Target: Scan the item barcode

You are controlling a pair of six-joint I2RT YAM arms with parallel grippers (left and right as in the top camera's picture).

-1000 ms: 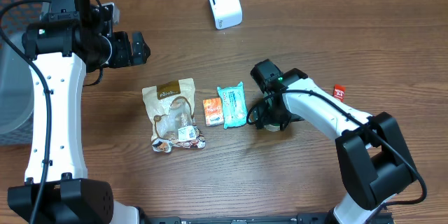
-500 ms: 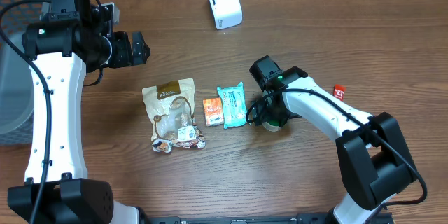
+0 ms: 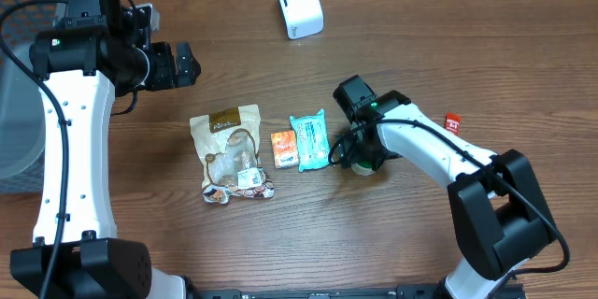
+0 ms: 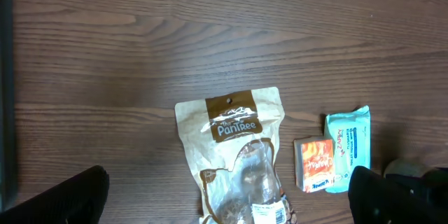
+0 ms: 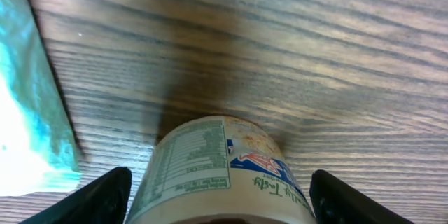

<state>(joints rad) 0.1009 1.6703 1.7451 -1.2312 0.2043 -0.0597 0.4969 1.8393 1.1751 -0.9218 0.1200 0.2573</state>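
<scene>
Right claw (image 5: 224,196) straddles cup (image 5: 203,157) on tabletop (image 3: 420,47), grip unclear; left claw (image 3: 185,64) open; scanner (image 3: 299,5) unused, scan not yet begun.

My left arm (image 3: 84,149) and right arm (image 3: 425,145) show white shells over black joints. Black cables (image 3: 62,163) trail along both.

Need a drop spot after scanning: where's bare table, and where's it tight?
Free: the wide strip between the scanner and the row of packs; the front edge below the brown pouch; the right end beyond the red packet. Crowded: brown pouch, orange packet, teal pack and the tub under the right hand sit close together mid-table.
</scene>
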